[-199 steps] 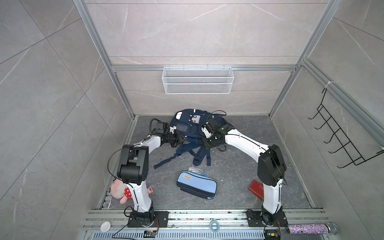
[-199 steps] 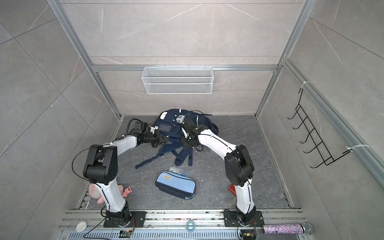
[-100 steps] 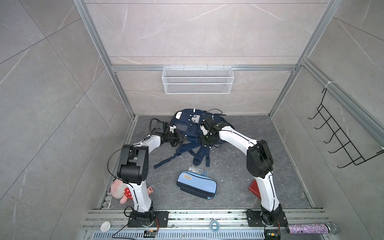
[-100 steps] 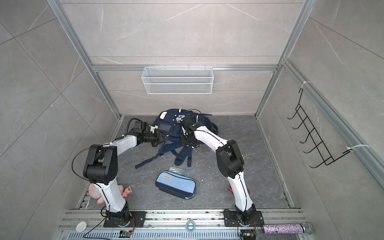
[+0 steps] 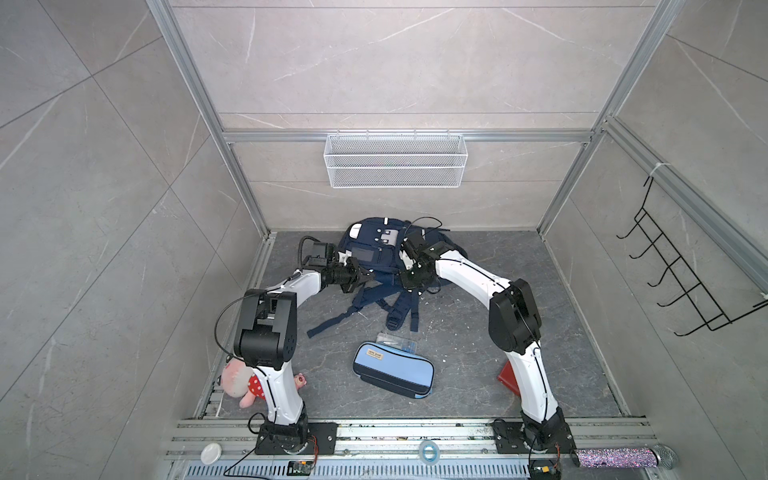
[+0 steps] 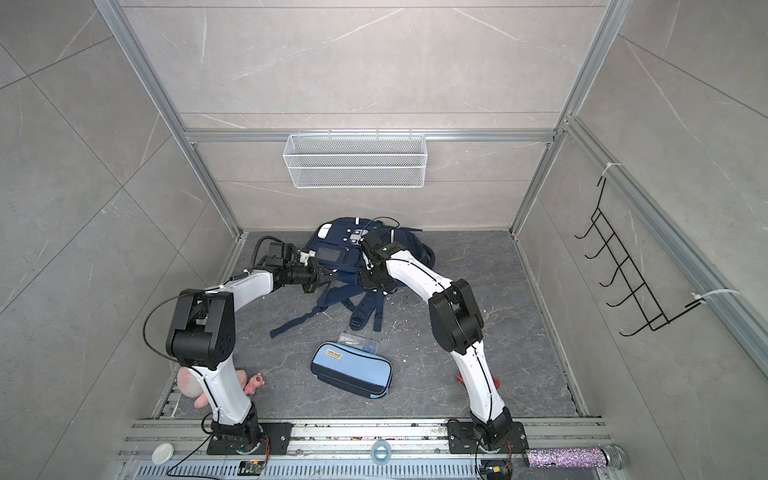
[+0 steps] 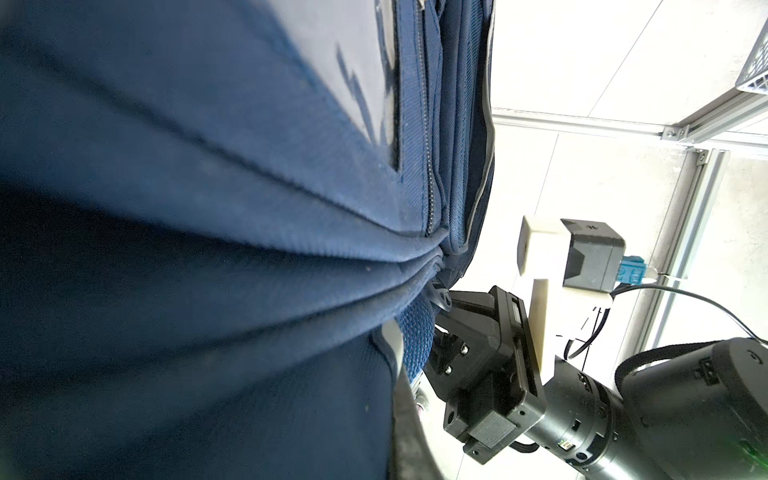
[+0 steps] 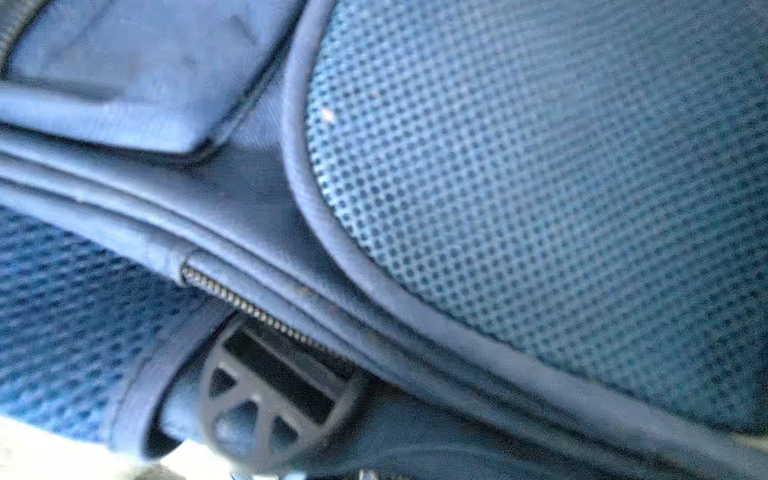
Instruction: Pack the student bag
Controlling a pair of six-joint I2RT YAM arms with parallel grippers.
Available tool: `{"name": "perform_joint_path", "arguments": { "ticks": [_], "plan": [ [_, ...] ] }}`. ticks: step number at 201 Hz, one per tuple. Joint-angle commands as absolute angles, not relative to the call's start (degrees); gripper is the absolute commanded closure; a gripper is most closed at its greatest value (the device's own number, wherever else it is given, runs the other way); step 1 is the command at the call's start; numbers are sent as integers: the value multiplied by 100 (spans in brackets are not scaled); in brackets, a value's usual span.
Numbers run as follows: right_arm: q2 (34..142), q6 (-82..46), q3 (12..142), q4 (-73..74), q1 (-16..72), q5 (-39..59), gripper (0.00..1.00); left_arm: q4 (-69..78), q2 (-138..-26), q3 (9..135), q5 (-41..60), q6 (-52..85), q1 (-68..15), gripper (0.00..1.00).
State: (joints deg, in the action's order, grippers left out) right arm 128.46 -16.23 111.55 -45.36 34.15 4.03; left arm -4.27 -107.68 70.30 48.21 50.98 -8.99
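The student bag, a navy backpack with white patches, lies at the back of the floor with its straps spread toward the front. My left gripper is shut on fabric at the bag's lower left edge. My right gripper is shut against the bag's right side, at the seam beside the mesh pocket. A round plastic tab sits by the zip there. Navy fabric fills the left wrist view in taut folds. Neither wrist view shows its own jaws.
A light-blue pencil case lies mid-floor, with a clear plastic box just behind it. A plush toy sits by the left arm's base and a red object by the right arm. A wire basket hangs on the back wall.
The right gripper has closed at the bag's right side, and that arm's elbow shifted left and back. The left arm and the bag have hardly moved.
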Motion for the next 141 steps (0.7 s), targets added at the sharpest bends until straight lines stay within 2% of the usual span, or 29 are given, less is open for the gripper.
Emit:
{"name": "perform_joint_path", "arguments": {
  "ticks": [1, 79, 103, 141],
  "plan": [
    [12395, -1412, 10667, -3958, 3349, 147, 93, -104, -10347, 7255, 5349, 5103, -882, 100],
    [11110, -1688, 8886, -2924, 3156, 484, 91, -106, -10389, 7411, 5354, 5115, -885, 100],
    [10895, -1710, 8657, -2826, 3048, 592, 91, -56, -10366, 7297, 5331, 5117, -885, 100],
    [10942, -1652, 8769, -3141, 2932, 435, 96, 70, -10301, 7121, 5305, 5177, -888, 100]
  ]
}}
